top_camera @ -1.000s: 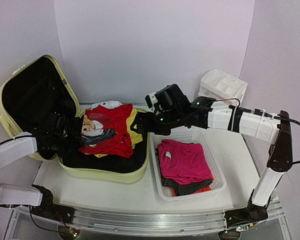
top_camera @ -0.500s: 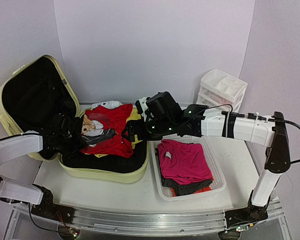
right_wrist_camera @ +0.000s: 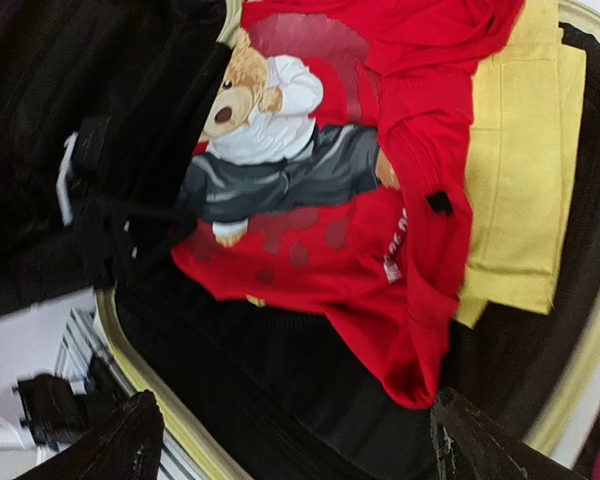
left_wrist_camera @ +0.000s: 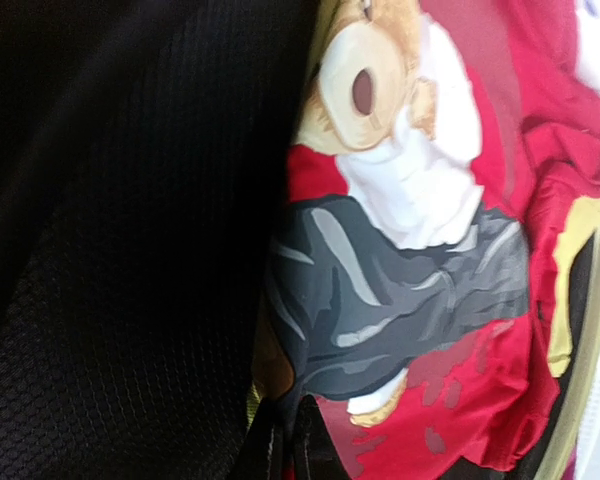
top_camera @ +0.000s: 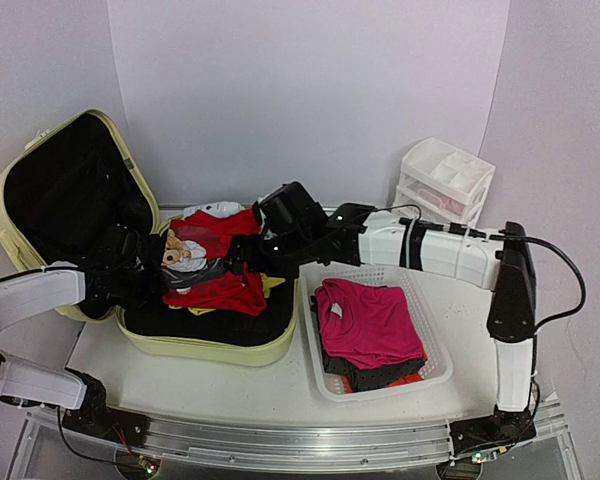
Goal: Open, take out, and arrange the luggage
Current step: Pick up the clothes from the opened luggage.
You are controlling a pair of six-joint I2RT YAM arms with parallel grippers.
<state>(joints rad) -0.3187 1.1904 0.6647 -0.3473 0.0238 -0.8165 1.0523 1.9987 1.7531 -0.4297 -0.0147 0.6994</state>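
**Luggage [top_camera: 205,350], open on the table [top_camera: 130,372].** Its base lies under both claws. Its black-lined lid stands to the left of the left claw [top_camera: 165,276] and behind it.

We see the left claw clenched. Its fingertips [left_wrist_camera: 272,445] meet at the edge of the red bear-print shirt [top_camera: 230,232], which spreads just ahead of them. We cannot tell whether cloth is caught between them.

The right claw [right_wrist_camera: 300,445] hangs released above the shirt, fingers wide apart. A yellow garment [right_wrist_camera: 520,150] also lies below this claw, partly under the shirt.

To the right of the right claw, beside the luggage, sits a basket [top_camera: 438,368] holding a pink garment [top_camera: 365,320]. An organizer [top_camera: 445,175] stands well apart from both claws, at the far right.
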